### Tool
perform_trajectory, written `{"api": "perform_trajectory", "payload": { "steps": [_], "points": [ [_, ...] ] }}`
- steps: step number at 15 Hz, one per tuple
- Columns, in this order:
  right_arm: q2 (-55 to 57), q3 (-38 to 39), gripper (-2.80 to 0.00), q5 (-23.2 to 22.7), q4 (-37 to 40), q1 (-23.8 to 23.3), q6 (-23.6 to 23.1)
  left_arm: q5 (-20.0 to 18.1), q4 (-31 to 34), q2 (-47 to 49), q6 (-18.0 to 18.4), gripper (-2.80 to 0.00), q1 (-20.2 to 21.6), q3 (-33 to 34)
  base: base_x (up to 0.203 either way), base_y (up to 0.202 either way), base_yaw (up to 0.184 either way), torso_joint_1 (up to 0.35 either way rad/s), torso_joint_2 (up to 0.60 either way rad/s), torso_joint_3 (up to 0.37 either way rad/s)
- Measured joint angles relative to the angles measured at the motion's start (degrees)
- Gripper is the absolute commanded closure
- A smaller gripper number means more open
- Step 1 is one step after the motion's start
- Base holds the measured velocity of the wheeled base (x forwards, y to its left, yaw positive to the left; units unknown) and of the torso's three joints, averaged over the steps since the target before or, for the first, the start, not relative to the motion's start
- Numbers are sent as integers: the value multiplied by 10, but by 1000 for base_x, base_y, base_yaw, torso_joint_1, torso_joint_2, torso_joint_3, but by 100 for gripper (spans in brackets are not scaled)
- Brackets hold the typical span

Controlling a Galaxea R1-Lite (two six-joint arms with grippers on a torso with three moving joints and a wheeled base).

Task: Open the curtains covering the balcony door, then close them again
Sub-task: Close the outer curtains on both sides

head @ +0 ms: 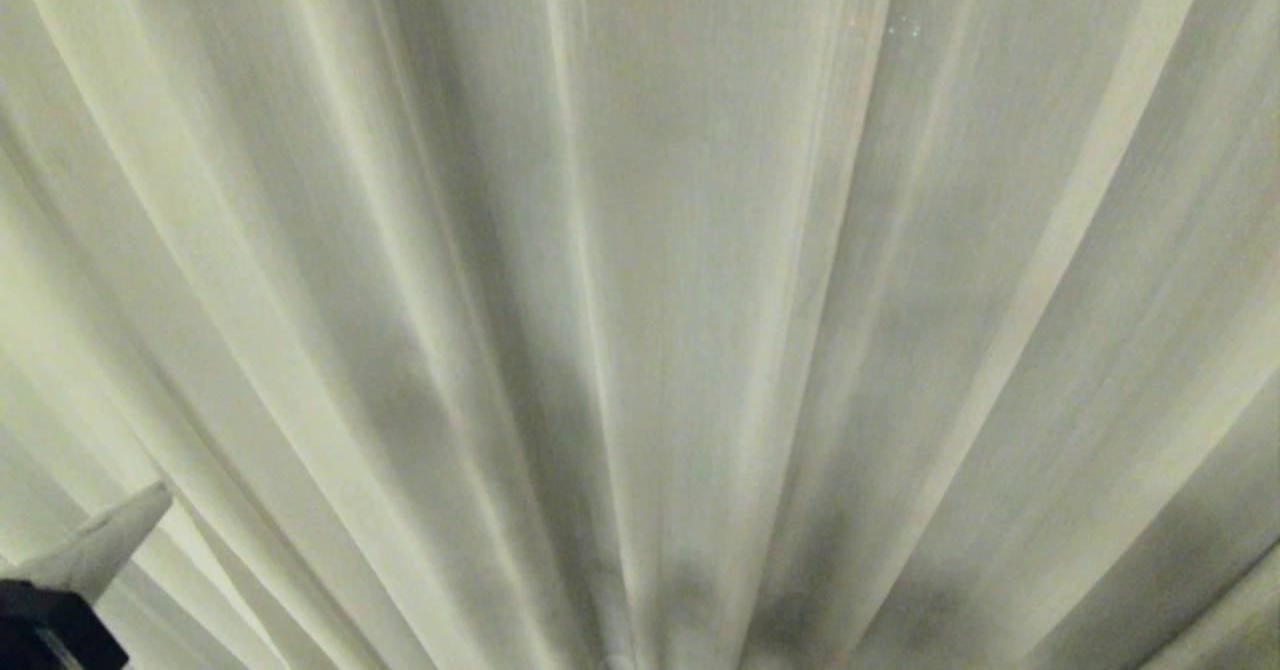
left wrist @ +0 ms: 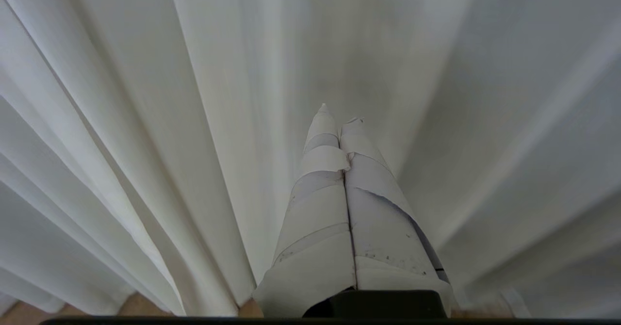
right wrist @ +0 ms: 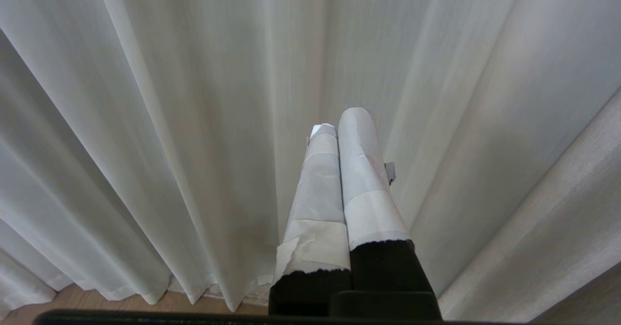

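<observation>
The cream pleated curtains [head: 700, 250] fill the whole head view and hang shut; the balcony door is hidden behind them. My left gripper [head: 150, 505] pokes into the head view's lower left corner, its white-taped fingers pressed together. In the left wrist view the left gripper [left wrist: 337, 114] is shut with nothing between its fingers, its tips close to the curtains [left wrist: 194, 121], contact unclear. The right gripper [right wrist: 342, 121] is shut and empty, pointing at the curtains [right wrist: 194, 121]; it is outside the head view.
A strip of wooden floor [right wrist: 97, 303] shows under the curtain hems in the right wrist view, and a strip of floor [left wrist: 131, 305] in the left wrist view. A separate woven fabric panel [right wrist: 572, 218] hangs beside the right arm.
</observation>
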State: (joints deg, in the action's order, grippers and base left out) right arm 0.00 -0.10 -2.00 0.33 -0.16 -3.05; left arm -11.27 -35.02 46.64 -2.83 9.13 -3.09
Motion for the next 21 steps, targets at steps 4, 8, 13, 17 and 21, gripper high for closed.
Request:
{"api": "perform_trajectory", "payload": {
  "steps": [4, 8, 13, 17, 21],
  "points": [
    [0, 0, 0, 0, 0, 0, 0, 4, 122, -103, 15, 0, -63, 27, 0, 0, 0, 0, 0, 0],
    [0, 0, 0, 0, 0, 0, 0, 33, 262, -207, 23, 0, -107, 31, 0, 0, 0, 0, 0, 0],
    [0, 0, 0, 0, 0, 0, 0, 104, 323, -319, 24, 0, -107, 31, 0, 0, 0, 0, 0, 0],
    [0, 0, 0, 0, 0, 0, 0, 112, 349, -388, 23, 0, -96, 31, 0, 0, 0, 0, 0, 0],
    [0, 0, 0, 0, 0, 0, 0, 113, 349, -448, 22, 0, -92, 31, 0, 0, 0, 0, 0, 0]
  ]
}}
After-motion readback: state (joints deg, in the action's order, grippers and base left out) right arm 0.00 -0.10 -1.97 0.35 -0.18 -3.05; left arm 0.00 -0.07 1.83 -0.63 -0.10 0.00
